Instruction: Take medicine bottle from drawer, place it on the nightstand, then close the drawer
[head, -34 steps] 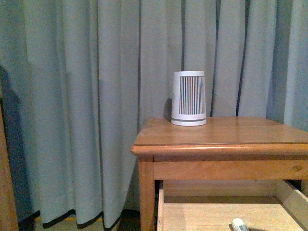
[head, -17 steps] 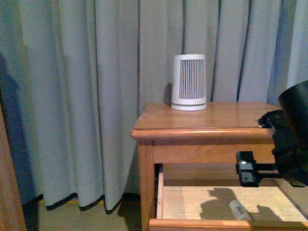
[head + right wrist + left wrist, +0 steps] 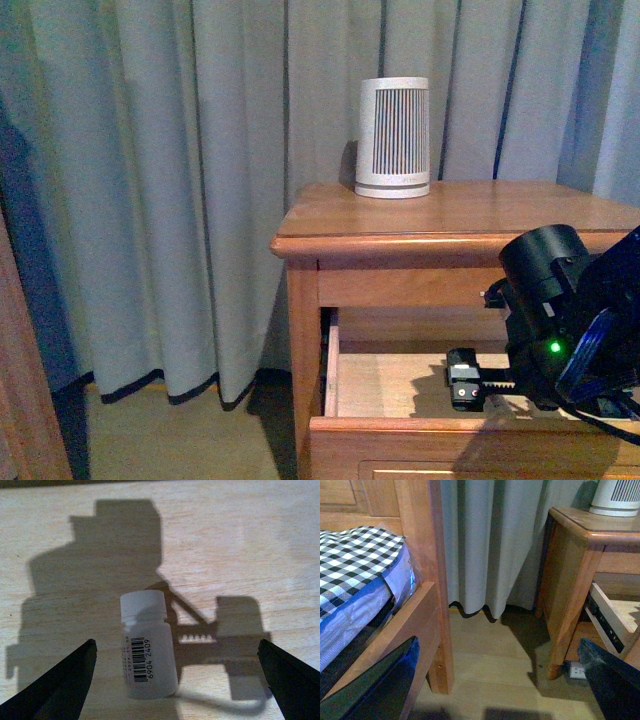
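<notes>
I am hovering my right gripper (image 3: pixel 176 652) over the open drawer (image 3: pixel 420 436) of the nightstand (image 3: pixel 450 210), and I am holding its fingers (image 3: pixel 62 682) spread wide, pinching nothing. The medicine bottle (image 3: pixel 148 647) is on the drawer's pale wood floor, apparently lying on its side. It is between my two fingers but nearer one than the other, and it is touching neither. Its ribbed cap is pointing away from my wrist and its barcode label is facing up at me. In the front view I cannot see it, since my right gripper and arm hide it.

I am judging it small, light, stiff plastic: easy to lift, but smooth and round, so likely to roll or squirt out of a careless squeeze. I am planning to take it across the labelled body, below the cap, after centring the fingers on it.

My left gripper (image 3: pixel 495 680) is hanging near the bed, well apart from the drawer, its fingers also spread and empty.
</notes>
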You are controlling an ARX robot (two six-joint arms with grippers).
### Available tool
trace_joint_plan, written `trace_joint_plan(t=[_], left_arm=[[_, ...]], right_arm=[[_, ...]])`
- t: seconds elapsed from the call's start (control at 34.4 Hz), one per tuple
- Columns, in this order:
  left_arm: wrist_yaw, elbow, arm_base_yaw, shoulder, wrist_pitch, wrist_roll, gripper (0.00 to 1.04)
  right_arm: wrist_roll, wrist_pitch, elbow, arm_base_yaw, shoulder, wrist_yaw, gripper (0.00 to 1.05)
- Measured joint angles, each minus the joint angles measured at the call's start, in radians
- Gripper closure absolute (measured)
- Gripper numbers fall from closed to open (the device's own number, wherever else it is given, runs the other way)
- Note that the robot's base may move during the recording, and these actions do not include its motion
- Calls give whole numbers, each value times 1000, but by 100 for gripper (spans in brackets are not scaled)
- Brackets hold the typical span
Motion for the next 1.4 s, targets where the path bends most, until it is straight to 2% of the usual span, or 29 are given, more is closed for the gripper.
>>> trace_joint_plan(t=[0.26, 0.58, 0.67, 1.08, 1.4], left_arm=[[0, 0, 0, 0, 0, 0, 7], [0, 0, 0, 0, 0, 0, 7], [0, 0, 0, 0, 0, 0, 7], [0, 0, 0, 0, 0, 0, 7], [0, 0, 0, 0, 0, 0, 7]], right_arm=[[0, -6, 48, 13, 68, 18, 8], [-21, 18, 48, 26, 72, 40, 63], [-22, 18, 48, 27, 70, 40, 74], [10, -16, 12, 42, -51, 39, 76], [154, -181, -73, 138, -349, -45, 76]])
